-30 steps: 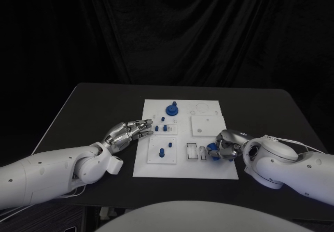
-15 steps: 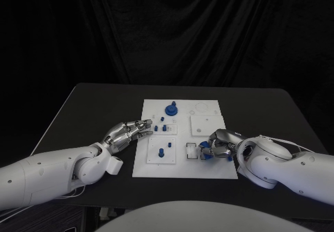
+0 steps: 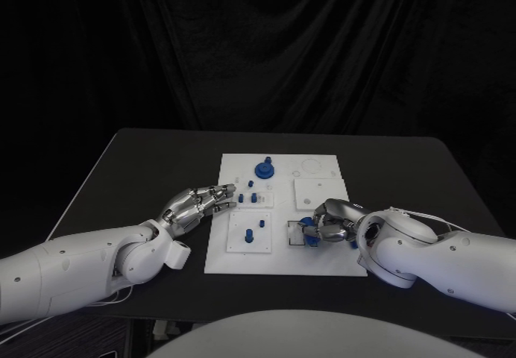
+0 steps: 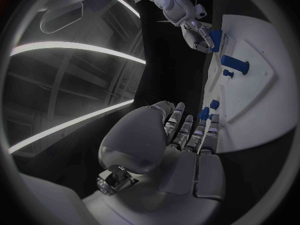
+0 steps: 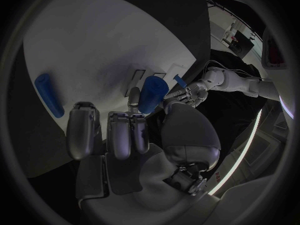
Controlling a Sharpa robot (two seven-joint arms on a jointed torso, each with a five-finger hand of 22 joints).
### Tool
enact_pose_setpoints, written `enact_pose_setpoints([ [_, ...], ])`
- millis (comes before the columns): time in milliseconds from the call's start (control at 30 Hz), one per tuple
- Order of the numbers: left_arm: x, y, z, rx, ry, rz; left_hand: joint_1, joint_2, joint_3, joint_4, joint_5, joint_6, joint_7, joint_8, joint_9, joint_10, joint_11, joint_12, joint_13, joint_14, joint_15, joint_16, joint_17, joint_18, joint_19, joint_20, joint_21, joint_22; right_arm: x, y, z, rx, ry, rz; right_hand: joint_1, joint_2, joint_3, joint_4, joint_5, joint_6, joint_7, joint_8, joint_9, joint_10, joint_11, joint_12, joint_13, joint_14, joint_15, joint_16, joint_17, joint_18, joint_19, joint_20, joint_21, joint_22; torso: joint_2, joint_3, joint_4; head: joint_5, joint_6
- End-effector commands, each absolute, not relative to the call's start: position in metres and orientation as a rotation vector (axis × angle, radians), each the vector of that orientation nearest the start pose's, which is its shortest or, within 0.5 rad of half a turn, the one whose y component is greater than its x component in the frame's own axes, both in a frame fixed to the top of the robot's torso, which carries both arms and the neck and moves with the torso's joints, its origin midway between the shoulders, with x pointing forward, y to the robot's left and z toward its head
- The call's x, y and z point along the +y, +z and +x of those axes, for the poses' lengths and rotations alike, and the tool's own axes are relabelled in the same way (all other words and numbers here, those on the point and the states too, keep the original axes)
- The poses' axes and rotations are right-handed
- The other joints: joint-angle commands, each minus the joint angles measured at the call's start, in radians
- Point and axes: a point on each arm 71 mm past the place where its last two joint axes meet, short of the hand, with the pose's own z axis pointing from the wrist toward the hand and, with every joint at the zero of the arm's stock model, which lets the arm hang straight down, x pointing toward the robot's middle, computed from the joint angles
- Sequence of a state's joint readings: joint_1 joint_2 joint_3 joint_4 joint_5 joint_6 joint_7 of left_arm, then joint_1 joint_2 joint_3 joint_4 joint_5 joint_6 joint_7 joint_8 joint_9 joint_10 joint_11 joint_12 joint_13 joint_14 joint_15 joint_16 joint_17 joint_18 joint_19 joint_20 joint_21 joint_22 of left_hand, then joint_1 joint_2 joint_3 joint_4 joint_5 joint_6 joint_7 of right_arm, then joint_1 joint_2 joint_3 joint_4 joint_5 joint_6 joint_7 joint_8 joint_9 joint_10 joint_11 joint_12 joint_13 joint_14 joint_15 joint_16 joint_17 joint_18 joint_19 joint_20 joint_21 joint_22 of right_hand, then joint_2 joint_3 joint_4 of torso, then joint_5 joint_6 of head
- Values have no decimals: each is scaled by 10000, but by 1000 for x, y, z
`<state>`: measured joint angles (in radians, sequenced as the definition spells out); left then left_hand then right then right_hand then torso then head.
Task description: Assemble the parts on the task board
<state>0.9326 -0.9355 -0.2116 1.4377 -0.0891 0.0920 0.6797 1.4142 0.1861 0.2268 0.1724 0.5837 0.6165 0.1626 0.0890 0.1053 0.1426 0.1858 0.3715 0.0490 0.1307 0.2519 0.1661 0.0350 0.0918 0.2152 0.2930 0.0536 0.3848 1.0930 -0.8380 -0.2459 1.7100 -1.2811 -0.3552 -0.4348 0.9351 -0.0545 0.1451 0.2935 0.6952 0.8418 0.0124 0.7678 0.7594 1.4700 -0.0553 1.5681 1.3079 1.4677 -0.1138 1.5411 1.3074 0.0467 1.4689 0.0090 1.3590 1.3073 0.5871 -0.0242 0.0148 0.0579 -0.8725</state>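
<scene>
Two robot hands work at the white board (image 3: 286, 214) on the black desk (image 3: 140, 160). The right robot hand (image 3: 328, 226) grasps a blue part (image 5: 152, 93) between thumb and fingers, over the slots near the board's front right. The left robot hand (image 3: 197, 204) rests at the board's left edge, fingers straight and apart, holding nothing. More blue parts (image 3: 265, 167) stand farther back on the board.
</scene>
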Motion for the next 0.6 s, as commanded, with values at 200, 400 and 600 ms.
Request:
enact_pose_setpoints([
  [200, 265, -331, 390, 15418, -18090, -11484, -46, -10, 70, -22, 45, 25, 69, 60, 7, 0, 104, 1, 5, 6, 49, 50, 16, -9, 29, 4, 0, 7, -164, -296, 387, 21095, 5721, 1045, -585, 236, -198, -31, -1231, 37, 17, -52, 19, 1008, 19, 27, 2629, 943, 61, -5, 2282, 30, 211, -47, 5, 1976, 10, 0, -5, 28, -2],
  [400, 264, -331, 391, 15427, -18095, -11486, -46, -10, 70, -22, 45, 25, 69, 60, 7, 0, 104, 1, 5, 6, 49, 50, 16, -9, 29, 4, 0, 7, -164, -299, 387, 21302, 5522, 1020, -1575, 512, -825, 18, -3175, 54, 26, -38, 54, 1008, 57, 27, 2629, 965, 61, 65, 2363, 14, 245, -34, 85, 1998, 18, 8, 0, 29, -2],
  [600, 264, -332, 391, 15439, -18097, -11491, -46, -10, 70, -22, 45, 25, 69, 60, 7, 0, 104, 1, 5, 6, 49, 50, 16, -9, 29, 4, 0, 7, -165, -300, 387, 21327, 5426, 1071, -2315, 816, -1580, 9, -4411, 69, 49, -44, 73, 1008, 64, 27, 2629, 964, 86, 60, 2358, 23, 235, -22, 66, 1988, 16, 14, -7, 36, -2],
])
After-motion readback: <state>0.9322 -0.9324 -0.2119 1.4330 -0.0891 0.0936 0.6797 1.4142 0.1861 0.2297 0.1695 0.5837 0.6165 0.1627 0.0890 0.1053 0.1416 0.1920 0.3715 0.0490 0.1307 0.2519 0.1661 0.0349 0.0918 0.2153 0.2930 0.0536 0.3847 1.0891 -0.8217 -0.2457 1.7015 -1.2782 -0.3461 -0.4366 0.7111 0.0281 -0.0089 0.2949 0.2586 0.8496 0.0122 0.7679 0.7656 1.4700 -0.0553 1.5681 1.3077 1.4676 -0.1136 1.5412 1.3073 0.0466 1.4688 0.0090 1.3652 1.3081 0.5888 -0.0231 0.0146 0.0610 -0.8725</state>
